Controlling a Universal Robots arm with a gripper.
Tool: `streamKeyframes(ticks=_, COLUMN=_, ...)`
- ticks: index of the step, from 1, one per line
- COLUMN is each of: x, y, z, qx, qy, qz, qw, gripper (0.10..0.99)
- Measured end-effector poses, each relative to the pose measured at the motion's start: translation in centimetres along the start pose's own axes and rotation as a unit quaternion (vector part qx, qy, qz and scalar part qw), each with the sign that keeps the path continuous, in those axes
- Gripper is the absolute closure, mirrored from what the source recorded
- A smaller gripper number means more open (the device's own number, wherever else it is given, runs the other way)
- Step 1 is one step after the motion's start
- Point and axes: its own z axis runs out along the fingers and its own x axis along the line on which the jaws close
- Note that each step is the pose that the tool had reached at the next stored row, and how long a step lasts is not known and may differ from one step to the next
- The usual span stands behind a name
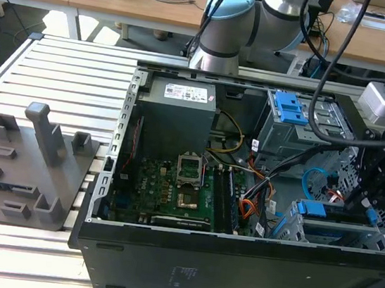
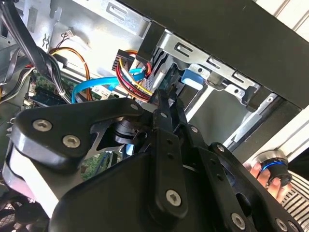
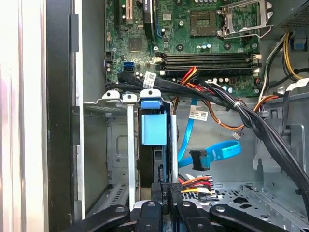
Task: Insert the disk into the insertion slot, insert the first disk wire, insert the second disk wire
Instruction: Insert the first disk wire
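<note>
Slatted table [image 1: 54, 62], open computer case [image 1: 233, 270]: the disk [image 3: 155, 129] is seated in the insertion slot [image 3: 118, 150], and a wire plug [image 3: 183, 186] is pinched by the gripper [image 3: 167, 189] at the disk's end.

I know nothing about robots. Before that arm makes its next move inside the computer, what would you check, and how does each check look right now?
1. The disk is in the insertion slot: ok. Its blue carrier sits inside the grey cage.
2. The gripper has hold of a wire: ok. It is shut on the plug with red, yellow and black wires.
3. That plug is seated in the disk: cannot tell. The joint is hidden.
4. The blue cable is plugged into the disk: not ok. Its black end hangs loose beside the disk.
</note>
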Motion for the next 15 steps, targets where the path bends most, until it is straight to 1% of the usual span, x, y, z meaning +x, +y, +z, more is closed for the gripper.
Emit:
streamKeyframes(ticks=8, x=0.14, y=-0.25, z=0.3, qx=0.0001, qy=0.0003, qz=0.0, qw=1.0, gripper=0.906)
streamKeyframes(ticks=15, x=0.12, y=-0.28, z=0.47, qx=0.0001, qy=0.0002, qz=0.0, qw=1.0, gripper=0.906)
